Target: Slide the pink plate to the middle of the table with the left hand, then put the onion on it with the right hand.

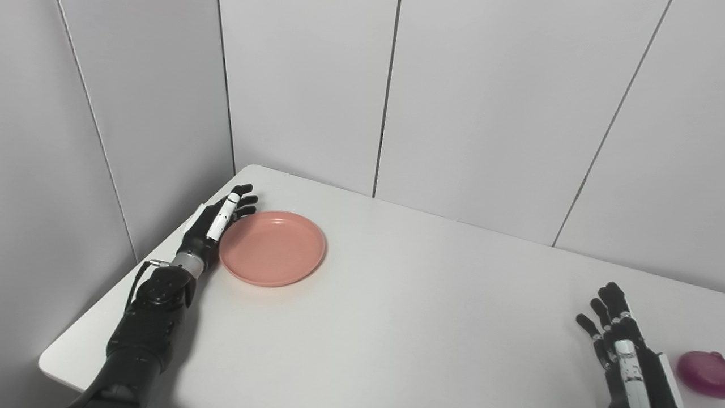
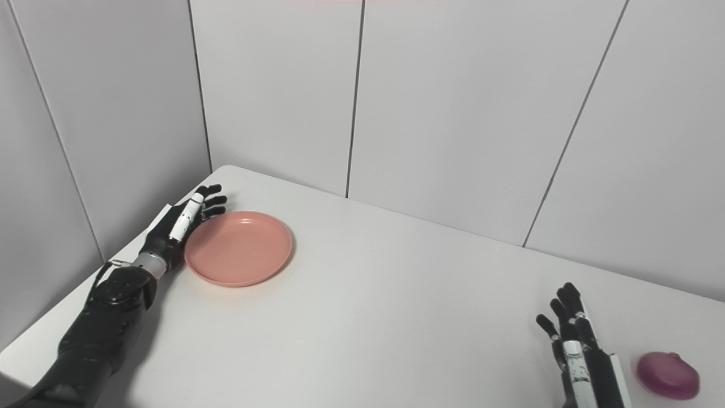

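Observation:
A pink plate [image 1: 272, 247] lies flat near the table's far left corner. My left hand [image 1: 218, 221] rests on its edge along the plate's left rim, fingers straight and apart, touching or almost touching the rim and holding nothing. At the near right, a purple onion [image 2: 667, 374] sits on the table. My right hand [image 2: 572, 335] stands open just left of the onion, fingers pointing away from me, with a small gap between hand and onion.
The white table [image 1: 430, 294] meets grey wall panels at the back and on the left. Its left edge runs close behind my left arm. Bare tabletop lies between the plate and my right hand.

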Robot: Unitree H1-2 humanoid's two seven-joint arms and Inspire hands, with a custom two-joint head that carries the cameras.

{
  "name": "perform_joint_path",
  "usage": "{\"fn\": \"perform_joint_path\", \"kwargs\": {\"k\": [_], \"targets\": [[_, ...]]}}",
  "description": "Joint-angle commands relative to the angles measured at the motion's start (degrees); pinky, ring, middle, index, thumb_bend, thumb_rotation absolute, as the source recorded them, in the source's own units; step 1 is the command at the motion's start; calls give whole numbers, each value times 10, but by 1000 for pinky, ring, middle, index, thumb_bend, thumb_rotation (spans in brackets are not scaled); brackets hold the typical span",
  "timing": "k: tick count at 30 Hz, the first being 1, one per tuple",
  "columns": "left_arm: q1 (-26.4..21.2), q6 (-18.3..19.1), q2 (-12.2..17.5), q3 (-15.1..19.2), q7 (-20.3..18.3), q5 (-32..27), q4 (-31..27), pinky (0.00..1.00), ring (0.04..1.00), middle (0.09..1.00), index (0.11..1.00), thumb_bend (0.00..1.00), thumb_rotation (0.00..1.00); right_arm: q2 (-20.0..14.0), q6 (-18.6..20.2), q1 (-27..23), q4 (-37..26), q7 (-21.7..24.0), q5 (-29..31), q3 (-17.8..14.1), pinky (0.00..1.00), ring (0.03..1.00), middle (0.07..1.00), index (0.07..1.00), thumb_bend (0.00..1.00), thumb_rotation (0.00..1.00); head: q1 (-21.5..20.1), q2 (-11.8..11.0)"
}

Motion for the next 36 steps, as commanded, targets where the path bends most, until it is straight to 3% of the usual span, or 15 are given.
{"fn": "perform_joint_path", "kwargs": {"k": [1,18,26,36], "targets": [[-14,5,5,0,2,0,-22,909,893,884,870,464,1000,-5,-6,43,22,2,7,-10,1000,978,974,972,640,775,0,5],[0,27,-29,-8,4,-10,-62,913,907,905,907,474,1000,2,-12,30,26,-3,-12,0,1000,1000,995,989,639,794,-25,3],[-9,16,-44,-17,-6,-14,-43,891,899,897,897,532,1000,22,-4,29,7,-24,-33,6,1000,1000,998,996,566,823,-65,2],[-37,17,-56,-29,-46,-43,-5,875,888,884,887,545,1000,40,16,43,-36,-43,-52,15,1000,998,986,990,508,739,-129,4]]}}
